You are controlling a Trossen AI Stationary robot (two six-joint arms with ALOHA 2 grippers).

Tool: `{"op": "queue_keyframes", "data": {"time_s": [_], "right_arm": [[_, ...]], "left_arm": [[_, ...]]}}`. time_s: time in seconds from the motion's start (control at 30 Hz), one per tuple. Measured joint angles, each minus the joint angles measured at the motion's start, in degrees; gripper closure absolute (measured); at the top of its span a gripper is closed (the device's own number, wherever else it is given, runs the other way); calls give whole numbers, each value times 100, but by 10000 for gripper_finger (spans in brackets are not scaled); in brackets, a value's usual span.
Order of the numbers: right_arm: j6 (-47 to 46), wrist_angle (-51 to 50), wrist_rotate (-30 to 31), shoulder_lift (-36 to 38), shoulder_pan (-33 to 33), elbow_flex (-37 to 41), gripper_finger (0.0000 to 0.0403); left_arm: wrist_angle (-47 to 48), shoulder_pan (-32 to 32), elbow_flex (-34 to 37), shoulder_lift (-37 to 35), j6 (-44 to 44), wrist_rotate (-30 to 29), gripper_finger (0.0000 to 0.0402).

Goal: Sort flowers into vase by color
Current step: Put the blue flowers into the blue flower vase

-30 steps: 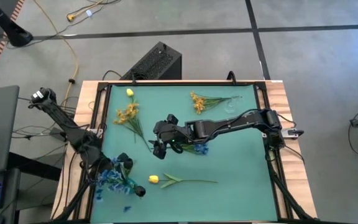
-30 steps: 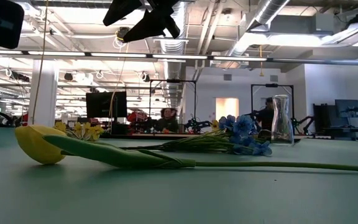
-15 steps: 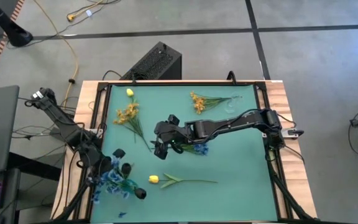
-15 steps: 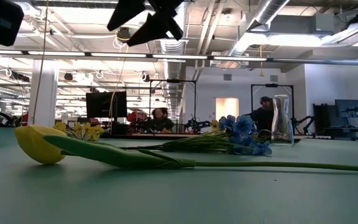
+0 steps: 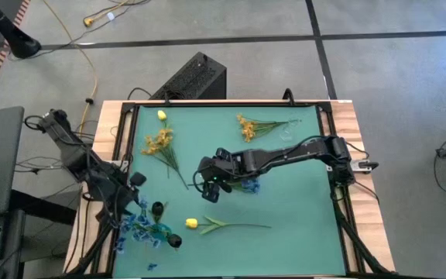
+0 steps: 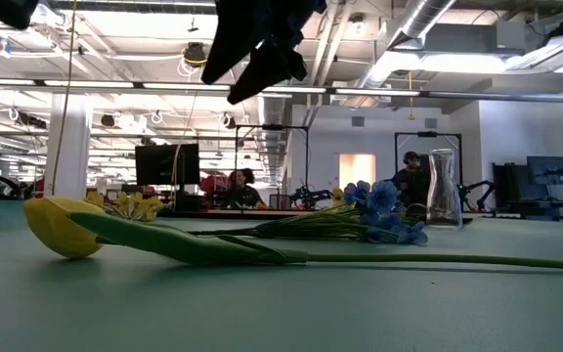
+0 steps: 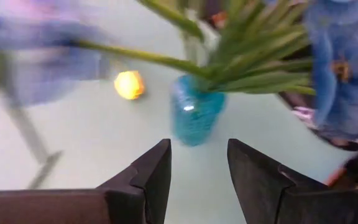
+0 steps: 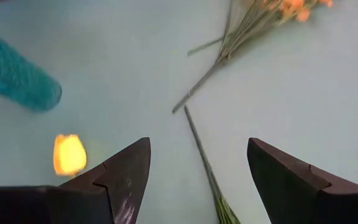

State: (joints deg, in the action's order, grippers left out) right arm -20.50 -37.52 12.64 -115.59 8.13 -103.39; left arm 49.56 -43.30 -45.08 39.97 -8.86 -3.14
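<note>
1. Now my right gripper [image 5: 208, 191] hangs open and empty above the mat, near the blue flowers [image 5: 248, 184]
2. My left gripper [image 7: 197, 168] is open too, just beside the blue vase [image 7: 196, 117] with blue blossoms
3. Risk: the yellow tulip [image 5: 193, 223] is near; a careless descent may push thin stems aside

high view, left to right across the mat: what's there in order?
Left end effector → blue flowers in the blue vase → yellow tulip → right end effector → loose blue flower → clear glass vase.
</note>
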Motion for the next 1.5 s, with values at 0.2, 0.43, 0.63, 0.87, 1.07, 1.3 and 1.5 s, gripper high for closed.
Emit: {"op": "queue_keyframes", "data": {"time_s": [0.2,0.43,0.63,0.87,1.07,1.3,1.5], "right_arm": [[702,-41,-97,0,-30,0,109],[1179,-338,-103,7,-91,162,108],[1403,-56,-475,48,-228,939,108],[1590,1065,-562,48,-432,1730,109],[1760,1335,-676,55,-530,2149,109],[1732,1669,-824,50,-485,2653,109],[1707,1923,-697,49,-441,2996,109]], "left_arm": [[865,1,-635,-137,99,-1103,255],[943,1,-522,-679,487,-2664,255],[55,13,240,-1330,719,-3669,255],[-1344,643,716,-1593,1607,-3801,255],[-2770,1786,1184,-1329,1914,-2798,255],[-3152,3125,1329,-805,1755,-1660,255],[-3301,3670,1329,-642,1364,-955,256]]}}
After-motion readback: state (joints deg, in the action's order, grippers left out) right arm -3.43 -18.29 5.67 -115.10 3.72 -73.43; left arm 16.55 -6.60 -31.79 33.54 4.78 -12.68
